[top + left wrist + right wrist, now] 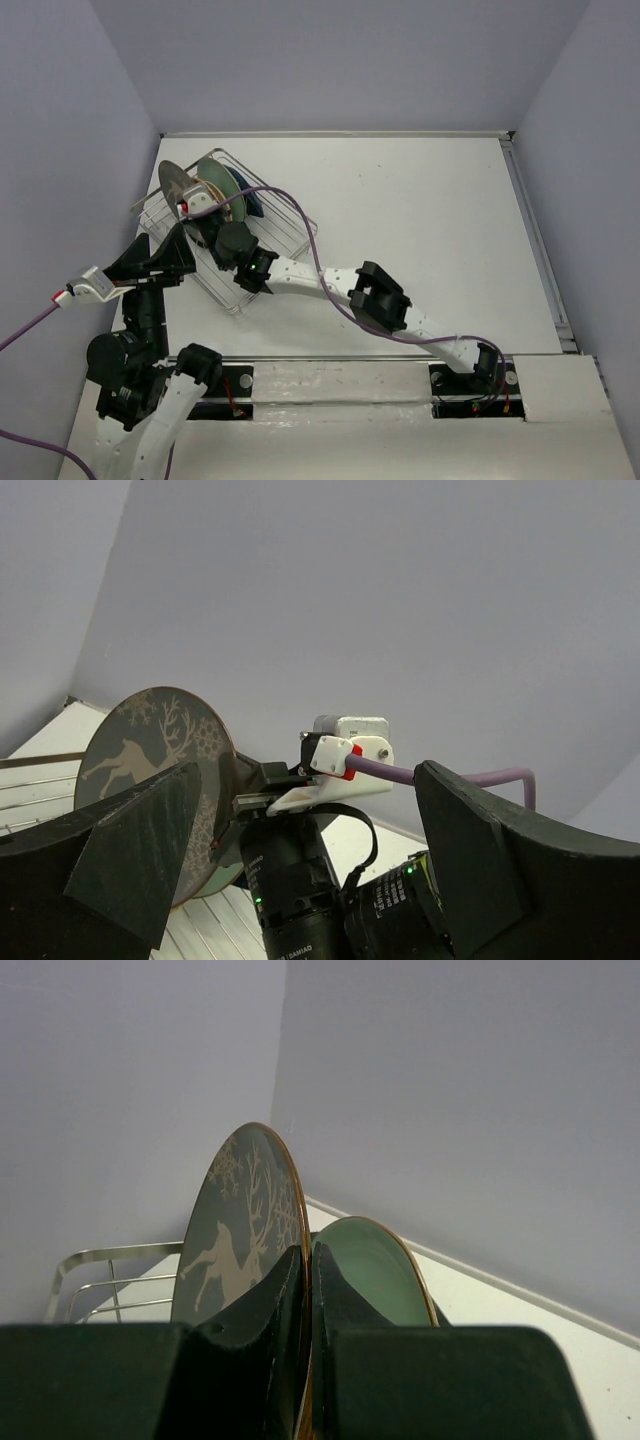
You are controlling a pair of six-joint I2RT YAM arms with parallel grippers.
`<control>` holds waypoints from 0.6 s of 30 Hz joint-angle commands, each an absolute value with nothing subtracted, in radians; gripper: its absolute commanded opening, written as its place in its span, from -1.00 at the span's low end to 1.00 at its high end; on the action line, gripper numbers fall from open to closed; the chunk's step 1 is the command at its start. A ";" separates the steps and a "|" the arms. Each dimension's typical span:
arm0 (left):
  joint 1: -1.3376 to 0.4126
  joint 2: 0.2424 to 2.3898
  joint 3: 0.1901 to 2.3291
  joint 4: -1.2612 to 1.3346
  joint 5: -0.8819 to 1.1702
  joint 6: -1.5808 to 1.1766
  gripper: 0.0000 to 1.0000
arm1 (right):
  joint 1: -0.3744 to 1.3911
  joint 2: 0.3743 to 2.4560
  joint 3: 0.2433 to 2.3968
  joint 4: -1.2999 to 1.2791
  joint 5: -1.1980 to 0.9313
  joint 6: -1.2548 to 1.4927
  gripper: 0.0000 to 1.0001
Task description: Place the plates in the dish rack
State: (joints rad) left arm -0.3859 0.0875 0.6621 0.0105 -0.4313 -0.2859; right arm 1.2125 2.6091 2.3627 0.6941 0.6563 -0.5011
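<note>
The white counter carries the dish rack at its far left, and the plates I can make out stand on edge inside it. I cannot see all six from here.

The large pale teal plate is upright just behind the grey deer plate, close but with a thin gap showing between them. The deer plate is at the rack's outer end, near vertical. I cannot tell whether its lower edge is seated between the tines.

My right pincer is clamped narrow on the deer plate's rim, one finger on each face. My left pincer hangs wide and empty just beside the rack's near corner.

I judge this plate to be stiff, glazed and brittle. It looks slick under my pads and heavy enough to swing about a pinch at its edge. The rim is the only place to take it, gripped deep enough for the pads to sit flat. A knock against its teal neighbour or the wires could chip it.
</note>
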 commanded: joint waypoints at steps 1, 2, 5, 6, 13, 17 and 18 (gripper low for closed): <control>-0.383 0.091 0.657 0.061 -0.454 -0.270 0.98 | 1.180 2.533 2.356 0.635 0.554 -0.488 -0.86; -0.383 0.091 0.657 0.061 -0.454 -0.270 0.98 | 1.171 2.528 2.356 0.635 0.555 -0.476 -0.86; -0.383 0.095 0.658 0.064 -0.453 -0.271 0.98 | 1.170 2.552 2.414 0.621 0.575 -0.471 -0.87; -0.383 0.095 0.658 0.064 -0.453 -0.270 0.98 | 1.161 2.560 2.431 0.614 0.572 -0.471 -0.86; -0.382 0.094 0.657 0.063 -0.456 -0.270 0.98 | 1.150 2.594 2.506 0.580 0.568 -0.443 -0.86; -0.380 0.094 0.657 0.063 -0.456 -0.270 0.98 | 1.141 2.589 2.475 0.563 0.569 -0.408 -0.86; -0.380 0.094 0.657 0.063 -0.456 -0.271 0.98 | 1.141 2.577 2.452 0.568 0.566 -0.391 -0.86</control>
State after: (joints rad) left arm -0.3855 0.0875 0.6621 0.0109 -0.4389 -0.2855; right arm 1.1633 2.6114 2.4359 0.4881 0.5713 -0.4080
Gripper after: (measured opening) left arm 0.990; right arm 0.099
